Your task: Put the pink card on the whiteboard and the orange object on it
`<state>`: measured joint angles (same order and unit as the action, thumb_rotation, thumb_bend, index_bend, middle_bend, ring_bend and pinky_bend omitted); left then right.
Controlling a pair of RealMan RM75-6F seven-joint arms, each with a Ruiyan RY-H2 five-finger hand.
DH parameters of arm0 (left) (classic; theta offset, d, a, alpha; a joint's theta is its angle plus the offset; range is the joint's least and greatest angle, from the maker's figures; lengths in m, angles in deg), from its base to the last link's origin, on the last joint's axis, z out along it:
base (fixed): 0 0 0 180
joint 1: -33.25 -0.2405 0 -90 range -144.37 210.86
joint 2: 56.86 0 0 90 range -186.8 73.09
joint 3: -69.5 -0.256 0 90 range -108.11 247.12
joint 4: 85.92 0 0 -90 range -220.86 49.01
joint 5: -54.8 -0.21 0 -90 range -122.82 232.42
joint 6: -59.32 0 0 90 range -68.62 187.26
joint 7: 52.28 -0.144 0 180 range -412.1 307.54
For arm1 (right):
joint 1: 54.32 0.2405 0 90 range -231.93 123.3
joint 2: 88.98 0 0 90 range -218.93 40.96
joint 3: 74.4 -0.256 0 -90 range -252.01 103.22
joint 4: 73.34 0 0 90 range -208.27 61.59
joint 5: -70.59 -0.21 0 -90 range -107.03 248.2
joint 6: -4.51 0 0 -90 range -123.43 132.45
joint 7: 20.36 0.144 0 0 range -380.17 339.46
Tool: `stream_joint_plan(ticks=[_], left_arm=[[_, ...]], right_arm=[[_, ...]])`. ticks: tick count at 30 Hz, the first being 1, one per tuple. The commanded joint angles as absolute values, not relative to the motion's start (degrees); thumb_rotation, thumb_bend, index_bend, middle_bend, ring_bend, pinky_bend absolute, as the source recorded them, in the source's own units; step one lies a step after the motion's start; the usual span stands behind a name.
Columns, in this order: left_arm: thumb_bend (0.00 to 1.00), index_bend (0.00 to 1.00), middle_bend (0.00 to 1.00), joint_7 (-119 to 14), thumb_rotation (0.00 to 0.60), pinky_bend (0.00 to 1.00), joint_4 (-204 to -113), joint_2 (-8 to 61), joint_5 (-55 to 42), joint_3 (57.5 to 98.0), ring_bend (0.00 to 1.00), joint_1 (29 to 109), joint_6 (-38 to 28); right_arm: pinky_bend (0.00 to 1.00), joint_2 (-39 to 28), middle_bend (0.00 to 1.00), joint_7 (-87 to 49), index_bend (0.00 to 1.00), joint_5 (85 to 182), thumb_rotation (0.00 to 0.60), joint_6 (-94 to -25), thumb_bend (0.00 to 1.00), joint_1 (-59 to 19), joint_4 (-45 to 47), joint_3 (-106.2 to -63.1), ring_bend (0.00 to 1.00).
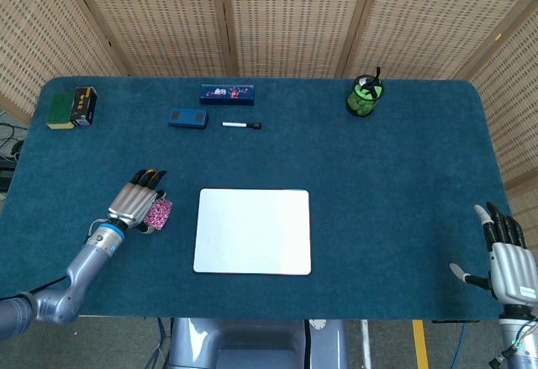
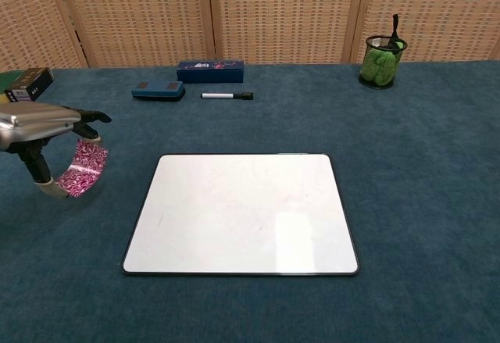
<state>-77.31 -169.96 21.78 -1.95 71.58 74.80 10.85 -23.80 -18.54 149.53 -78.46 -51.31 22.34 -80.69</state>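
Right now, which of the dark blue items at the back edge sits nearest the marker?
The blue eraser, just left of the marker; the long blue box lies behind.

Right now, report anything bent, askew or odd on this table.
The pink patterned card is bowed into a curve, pinched by the left hand beside the white rectangular whiteboard. Nothing else stands out.

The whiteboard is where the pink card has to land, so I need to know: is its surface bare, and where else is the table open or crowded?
The whiteboard is entirely bare. Open felt lies between it and the pen cup, and down the right side. The back-left strip is crowded: blue box, eraser, marker. The left hand holds the pink card left of the board.
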Motion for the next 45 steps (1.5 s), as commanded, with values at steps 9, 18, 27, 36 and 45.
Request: stream_joint_plan(ticks=[9,18,27,36,45], left_arm=[[0.13,0.44,0.0,-83.5,0.6,0.0,-177.7,20.8,1.4,73.5,0.0,77.4,8.4],[0.12,0.44,0.0,-91.6,0.6,0.0,-179.7,26.1,8.6,74.7,0.0,82.3,7.6],[0.11,0.36,0.0,-97.1,0.6,0.0,-178.9,31.1,14.3,74.8,0.0,86.1,6.0],[0.07,0.0,0.0,-95.6,0.6,0.0,-177.8,33.5,13.8,75.1,0.0,87.2,5.8],[0.07,0.0,0.0,-92.1,0.6,0.0,-177.9,31.7,10.9,75.7,0.0,86.2,4.0]], right_arm=[[0.0,-24.0,0.0,-18.1,0.0,149.5,0.6,-78.3,0.0,-51.3,22.5,-80.6,0.0],[0.0,-24.1,0.0,-17.6,0.0,149.5,0.6,-78.1,0.0,-51.3,22.4,-80.6,0.0],[0.0,-24.3,0.0,-17.1,0.0,149.6,0.6,-77.9,0.0,-51.2,22.3,-80.5,0.0],[0.0,-24.5,0.0,-16.6,0.0,149.6,0.6,-77.6,0.0,-51.2,22.4,-80.5,0.0],[0.0,-24.5,0.0,-16.6,0.0,149.7,0.6,-77.7,0.0,-51.2,22.3,-80.4,0.0]])
